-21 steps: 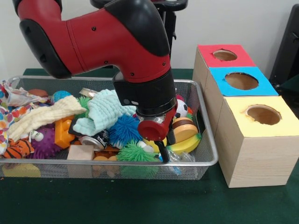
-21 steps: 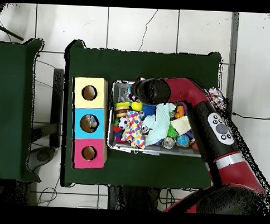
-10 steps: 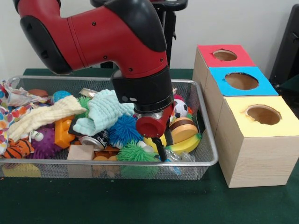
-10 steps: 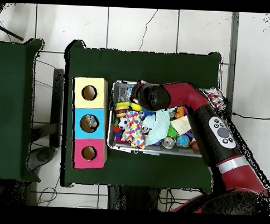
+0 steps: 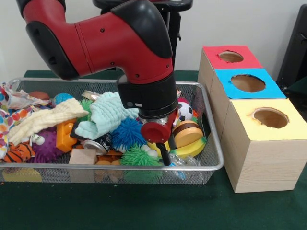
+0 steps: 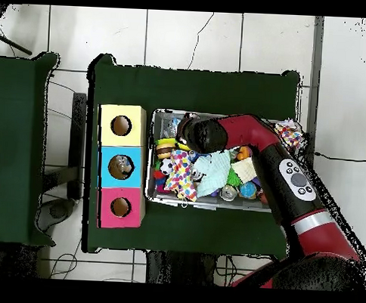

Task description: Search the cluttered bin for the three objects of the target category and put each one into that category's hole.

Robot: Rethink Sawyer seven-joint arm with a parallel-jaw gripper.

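My gripper (image 5: 165, 155) reaches down into the front right part of the wire bin (image 5: 217, 158), just above a green spiky ball (image 5: 138, 157) and a clear plastic piece (image 5: 181, 162). It is open and holding nothing. Beside it lie a yellow and brown toy burger (image 5: 188, 137), a small soccer ball (image 5: 186, 111) and a blue spiky ball (image 5: 128, 132). To the right stand three wooden boxes with holes: red (image 5: 230, 56), blue (image 5: 247, 83), yellow (image 5: 270, 117). In the overhead view the arm's wrist (image 6: 200, 133) hides the gripper.
The bin also holds a mint cloth (image 5: 107, 113), a cream cloth (image 5: 44, 118), an orange block (image 5: 64, 136), a purple spiky ball (image 5: 45, 149), a striped plush (image 5: 18, 152), a can (image 5: 96, 144) and a wooden block (image 5: 82, 156). The table is covered in green cloth (image 5: 144, 206).
The gripper has stayed almost in place, low in the bin. The arm's upper links have swung a little to the right in the front view.
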